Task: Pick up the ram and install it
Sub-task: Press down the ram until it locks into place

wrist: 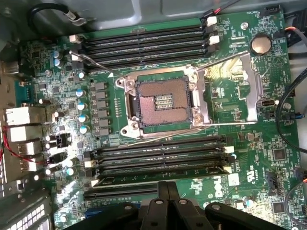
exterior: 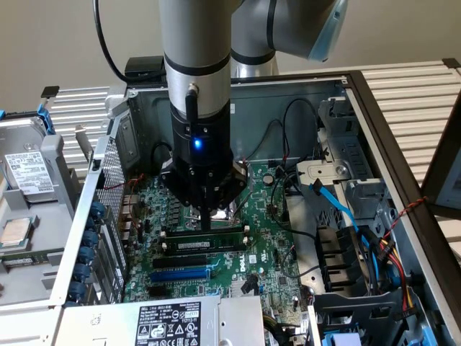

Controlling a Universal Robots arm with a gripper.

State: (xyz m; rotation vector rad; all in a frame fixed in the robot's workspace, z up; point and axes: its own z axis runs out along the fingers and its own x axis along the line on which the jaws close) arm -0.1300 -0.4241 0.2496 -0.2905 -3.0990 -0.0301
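Pressing the RAM Home

Standing over the open case, I see the gripper (exterior: 207, 216) clenched, fingertips bearing down on the ram (exterior: 204, 246), which lies seated lengthwise in a black slot on the motherboard (exterior: 263, 249), just near of the CPU socket (wrist: 163, 101). It looks a light, stiff, brittle stick; best handled by its long top edge or its ends, never the chips.

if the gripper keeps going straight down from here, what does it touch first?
Most likely the ram, standing in its slot directly under the shut gripper. They may already touch; depth is unclear.
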